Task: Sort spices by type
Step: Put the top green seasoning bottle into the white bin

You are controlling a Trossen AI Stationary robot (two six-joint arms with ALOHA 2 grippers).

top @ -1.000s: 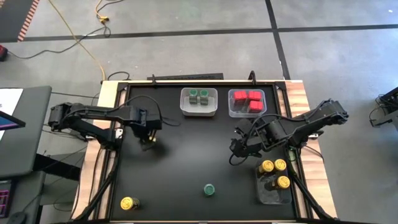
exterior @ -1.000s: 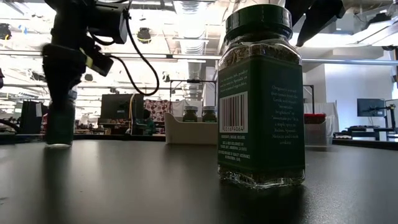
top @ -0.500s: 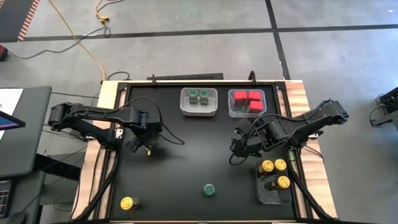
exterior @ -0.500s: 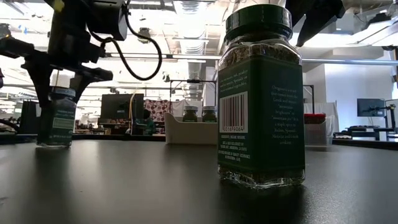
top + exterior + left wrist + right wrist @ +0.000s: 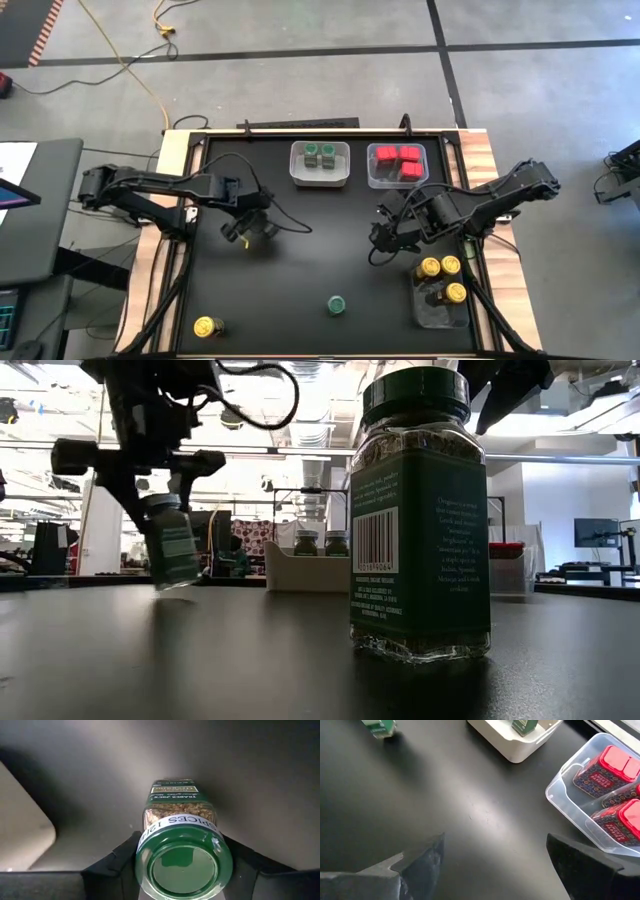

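Observation:
My left gripper [image 5: 252, 228] is over the table's left half, shut on a green-lidded spice jar [image 5: 170, 545], which also shows close up in the left wrist view [image 5: 180, 820]. My right gripper [image 5: 386, 236] hangs open over the table's right half with nothing between its fingers [image 5: 495, 865]. A second green-lidded jar [image 5: 337, 304] stands upright on its base near the front edge, large in the low view [image 5: 420, 510]. One yellow-lidded jar [image 5: 207, 326] stands at the front left corner. My left gripper pinches the jar at its green lid [image 5: 145, 852], one finger [image 5: 112, 867] on each side. The fingers come from above, slanting steeply down. The jar hangs tilted below them, its base [image 5: 178, 584] close over the table; I cannot tell whether it touches.
At the far edge a white bin [image 5: 320, 175] holds two green-lidded jars, and a clear bin [image 5: 372, 168] beside it holds red boxy ones. A clear bin [image 5: 441, 312] at the front right holds yellow-lidded jars. The dark tabletop between the arms is bare.
My left gripper has rolled about its own axis and gone toward the table's right edge, staying shut on the green-lidded jar. The jar stood upright on the table a second ago; now it is tilted and a little higher.

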